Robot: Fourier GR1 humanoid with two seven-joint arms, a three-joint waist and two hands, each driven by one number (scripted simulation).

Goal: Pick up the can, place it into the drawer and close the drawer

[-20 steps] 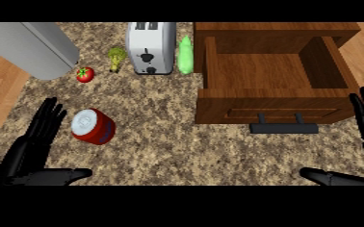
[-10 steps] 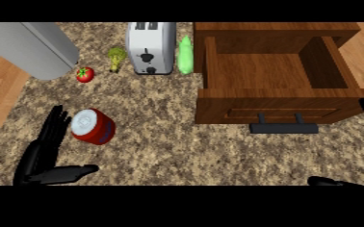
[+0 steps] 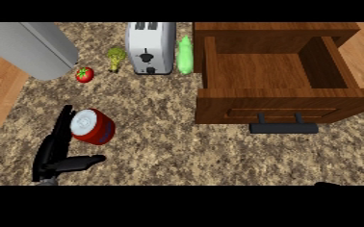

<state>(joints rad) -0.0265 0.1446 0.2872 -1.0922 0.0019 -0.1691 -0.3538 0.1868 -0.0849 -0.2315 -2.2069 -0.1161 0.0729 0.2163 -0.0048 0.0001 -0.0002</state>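
Note:
The red can with a white lid stands upright on the speckled counter at the left. My left hand is open just left of it: straight fingers run up along the can's left side and the thumb sticks out to the right below it. The wooden drawer stands pulled open at the right, nothing inside it, with its dark handle facing me. Only a black tip of my right hand shows at the lower right edge.
Along the back stand a silver toaster, a green vegetable, a broccoli floret and a tomato. A grey appliance fills the back left corner. The counter's edge runs down the left side.
My left hand has moved right and now lies along the can's side. My right hand has sunk almost out of view at the lower right.

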